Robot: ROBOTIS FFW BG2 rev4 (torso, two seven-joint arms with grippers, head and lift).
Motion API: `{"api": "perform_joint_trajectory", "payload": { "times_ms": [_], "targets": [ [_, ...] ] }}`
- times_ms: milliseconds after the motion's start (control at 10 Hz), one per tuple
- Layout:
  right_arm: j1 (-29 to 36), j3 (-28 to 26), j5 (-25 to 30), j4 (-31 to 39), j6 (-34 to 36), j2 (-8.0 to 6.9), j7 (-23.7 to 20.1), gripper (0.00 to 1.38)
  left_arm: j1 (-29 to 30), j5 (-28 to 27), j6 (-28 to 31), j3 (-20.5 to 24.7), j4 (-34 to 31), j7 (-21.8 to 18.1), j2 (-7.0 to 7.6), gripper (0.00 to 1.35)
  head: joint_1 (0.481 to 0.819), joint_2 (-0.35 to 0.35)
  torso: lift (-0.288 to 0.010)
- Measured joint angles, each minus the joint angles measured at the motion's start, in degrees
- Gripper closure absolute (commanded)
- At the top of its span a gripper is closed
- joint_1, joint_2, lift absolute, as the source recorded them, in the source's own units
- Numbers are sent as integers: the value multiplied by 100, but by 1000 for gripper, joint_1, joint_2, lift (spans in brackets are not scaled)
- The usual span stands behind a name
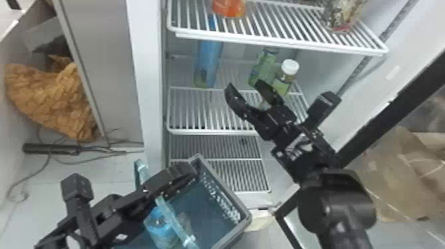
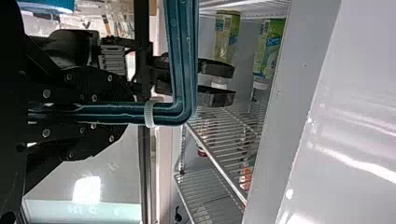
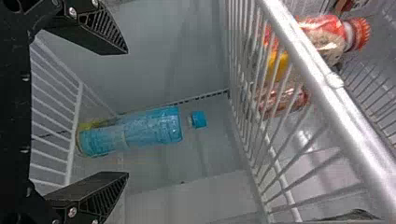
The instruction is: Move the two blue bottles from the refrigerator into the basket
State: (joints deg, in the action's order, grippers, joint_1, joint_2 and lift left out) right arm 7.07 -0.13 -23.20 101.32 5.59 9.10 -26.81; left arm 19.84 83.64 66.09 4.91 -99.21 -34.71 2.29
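Fingers of the right gripper [image 1: 245, 84] stand wide apart over the refrigerator's middle shelf [image 1: 215, 132] in the head view, clear of the blue bottle [image 1: 207, 63]. That bottle stands upright near the shelf's back left corner, so it lies ahead and to the left of the gripper; the right arm is nearer. Green bottles [image 1: 262, 68] stand on the other side, near the shelf's right edge. Another blue bottle [image 1: 160, 228] is already in the basket [image 1: 231, 207].

Left wrist view: the left gripper [image 2: 88, 112] is closed round the basket handle [image 2: 180, 70].

Right wrist view: the shelf's blue bottle stands beyond the open fingertips, roughly between their two lines and touching neither. Its long axis is vertical in the room, so a level, forward-and-left approach should bring a finger to each side.
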Motion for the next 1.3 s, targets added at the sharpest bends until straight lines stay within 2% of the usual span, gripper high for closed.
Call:
{"api": "perform_joint_trajectory", "payload": {
  "times_ms": [600,1300],
  "targets": [
    [-1047,562,210,-1083,-275,-42,401,137,-2,0,0,-11,0,0,0,1197,695,-155,-220],
    [-2080,1124,599,-2277,-305,-157,986,137,-2,9,0,-10,0,0,23,1197,695,-116,-220]
  ]
}}
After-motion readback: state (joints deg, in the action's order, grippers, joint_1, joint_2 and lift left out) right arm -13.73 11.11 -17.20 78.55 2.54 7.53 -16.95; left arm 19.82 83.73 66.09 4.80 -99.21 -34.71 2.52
